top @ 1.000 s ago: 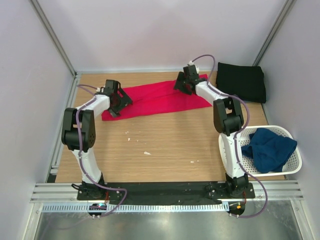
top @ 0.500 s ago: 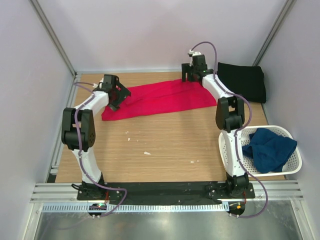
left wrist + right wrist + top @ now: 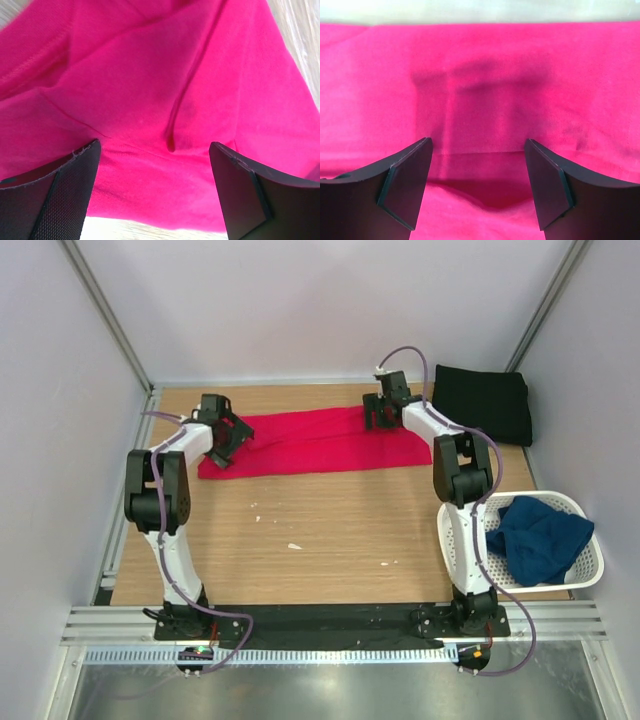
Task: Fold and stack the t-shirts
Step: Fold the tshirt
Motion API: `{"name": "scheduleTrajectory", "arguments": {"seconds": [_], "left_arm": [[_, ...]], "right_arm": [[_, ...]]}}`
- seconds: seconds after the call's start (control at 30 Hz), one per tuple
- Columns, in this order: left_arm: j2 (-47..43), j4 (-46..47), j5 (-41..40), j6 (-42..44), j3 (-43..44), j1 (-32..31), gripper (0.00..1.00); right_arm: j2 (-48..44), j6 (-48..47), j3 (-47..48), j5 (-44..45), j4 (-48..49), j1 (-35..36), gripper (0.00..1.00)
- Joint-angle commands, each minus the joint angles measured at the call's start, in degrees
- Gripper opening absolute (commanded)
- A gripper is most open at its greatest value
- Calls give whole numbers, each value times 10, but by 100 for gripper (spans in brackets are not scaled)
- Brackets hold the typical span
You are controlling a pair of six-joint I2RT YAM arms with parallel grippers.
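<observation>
Red cloth was all you could see between both sets of jaws. The left gripper (image 3: 154, 148) had its fingers spread wide with nothing pinched, just a soft crease of the red t-shirt (image 3: 310, 440) running between them and a stitched seam off to the upper left. Same deal with the right gripper (image 3: 477, 143): jaws wide apart, gripping nothing, its shadow falling on smooth fabric with a low fold just below the tips.

From the overhead view, the left one sat over the left end of that shirt and the right one over its far edge, toward the right end. The shirt lay stretched out as a long band across the far part of the wooden table (image 3: 330, 520). The black t-shirt (image 3: 483, 403) sat as a neat block in the far right corner, just beside the red one's right end. The navy t-shirt (image 3: 538, 537) was crumpled up inside the white basket (image 3: 590, 578) on the right side, next to the right arm.
</observation>
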Motion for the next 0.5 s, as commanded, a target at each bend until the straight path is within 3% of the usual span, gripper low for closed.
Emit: {"name": "scheduleTrajectory", "arguments": {"seconds": [0.0, 0.27, 0.47], "left_arm": [[27, -38, -16, 50, 30, 23, 91], [124, -73, 5, 64, 172, 26, 90], [219, -79, 72, 66, 302, 25, 89]], "right_arm": [[-48, 56, -111, -19, -74, 5, 80], [-221, 134, -370, -50, -57, 39, 80], [-271, 189, -504, -51, -36, 98, 79]]}}
